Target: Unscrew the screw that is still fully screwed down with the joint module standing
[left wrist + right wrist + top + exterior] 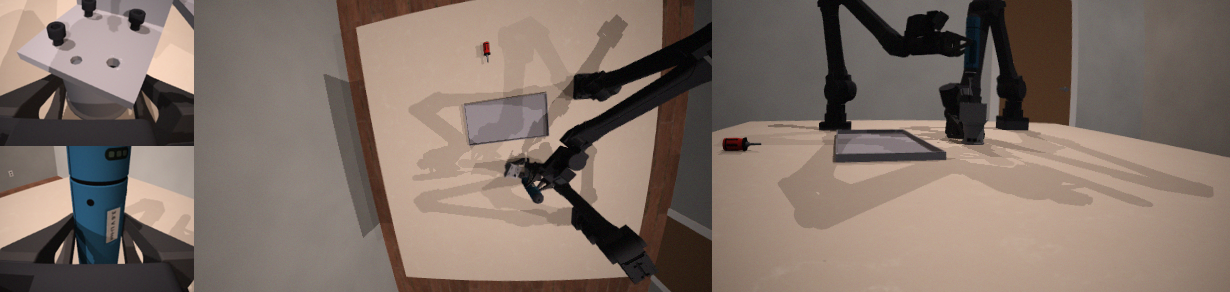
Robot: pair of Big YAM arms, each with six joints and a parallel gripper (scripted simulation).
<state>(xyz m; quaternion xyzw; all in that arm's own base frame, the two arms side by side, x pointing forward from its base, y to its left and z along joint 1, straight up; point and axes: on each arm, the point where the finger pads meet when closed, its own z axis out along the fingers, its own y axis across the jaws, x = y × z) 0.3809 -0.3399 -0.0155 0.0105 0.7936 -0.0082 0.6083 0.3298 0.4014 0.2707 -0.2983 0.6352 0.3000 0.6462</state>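
Observation:
The grey joint module (973,135) (94,101) stands upright under its bracket (973,112) (101,42). In the left wrist view three black screws (56,31) (88,5) (137,17) show with shank visible below their heads; two holes (76,60) (113,62) show no screw. No fully seated screw is visible. My left gripper (98,73) is shut on the module's round body below the plate; its tips are hidden. My right gripper (967,46) (98,218) is shut on the blue electric screwdriver (534,192) (972,37) (97,198), upright, bit down over the bracket. Bit contact cannot be told.
A shallow grey tray (506,119) (889,157) lies beside the module. A red hand screwdriver (486,49) (734,144) lies on the table beyond the tray. The two arms come close together above the module.

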